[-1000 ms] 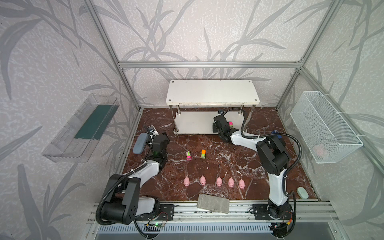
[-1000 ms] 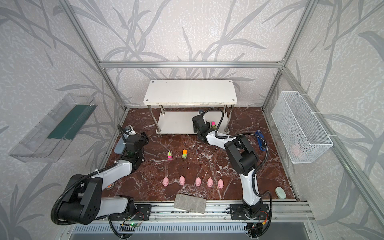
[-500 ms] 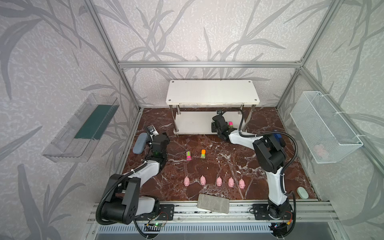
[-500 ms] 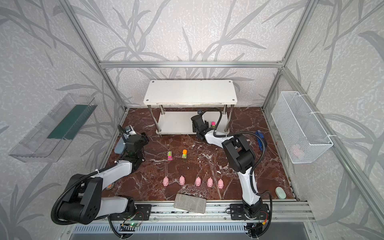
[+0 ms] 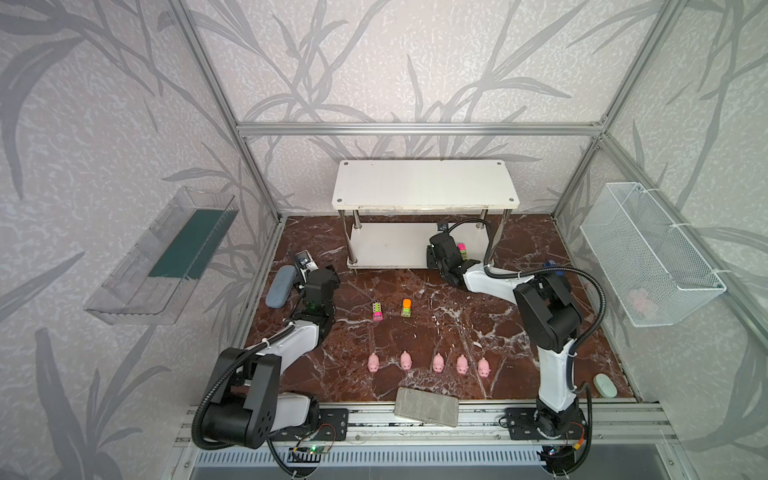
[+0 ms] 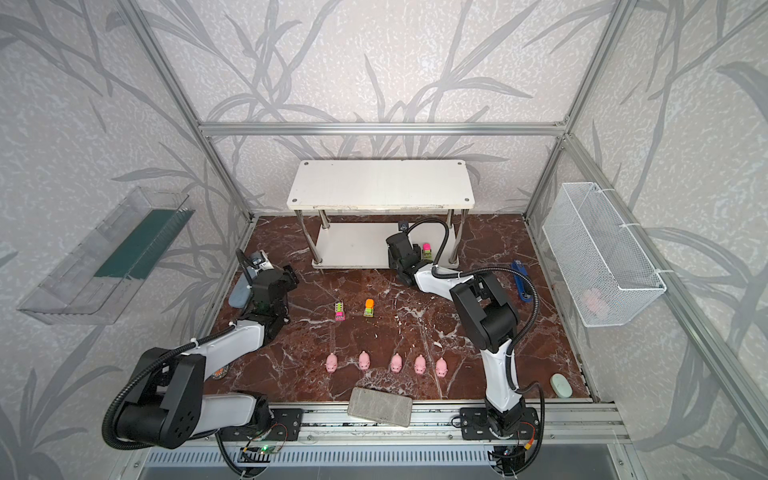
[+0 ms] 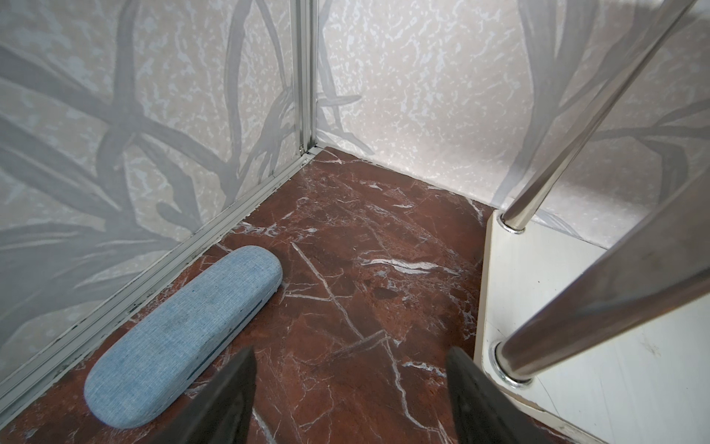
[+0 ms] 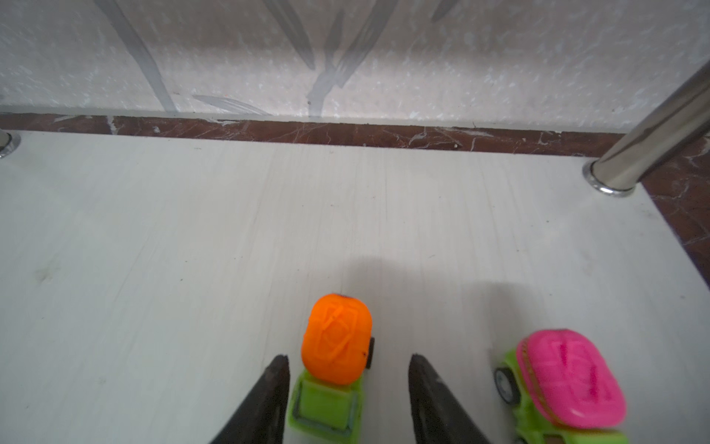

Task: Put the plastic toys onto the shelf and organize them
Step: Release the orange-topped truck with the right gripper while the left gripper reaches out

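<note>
The white two-tier shelf [image 5: 424,183] stands at the back. My right gripper [image 8: 348,356] reaches over its lower board [image 8: 192,238] and is open. A lime truck with an orange top [image 8: 335,342] rests on the board between the fingers, with a gap on one side. A pink-topped truck [image 8: 568,380] stands beside it, also seen in both top views [image 5: 461,249] [image 6: 427,250]. Two more trucks [image 5: 377,311] [image 5: 406,308] and a row of several pink pigs [image 5: 437,363] sit on the floor. My left gripper [image 7: 351,350] is open and empty over the floor.
A blue-grey case [image 7: 184,338] lies along the left wall by my left gripper. A grey block [image 5: 427,406] rests on the front rail. A blue tool [image 6: 520,280] and a mint oval [image 5: 604,384] lie at the right. A wire basket [image 5: 648,253] and clear tray [image 5: 166,253] hang on the walls.
My right gripper has opened and let go of the orange-topped truck on the lower board. The left arm has not moved.
</note>
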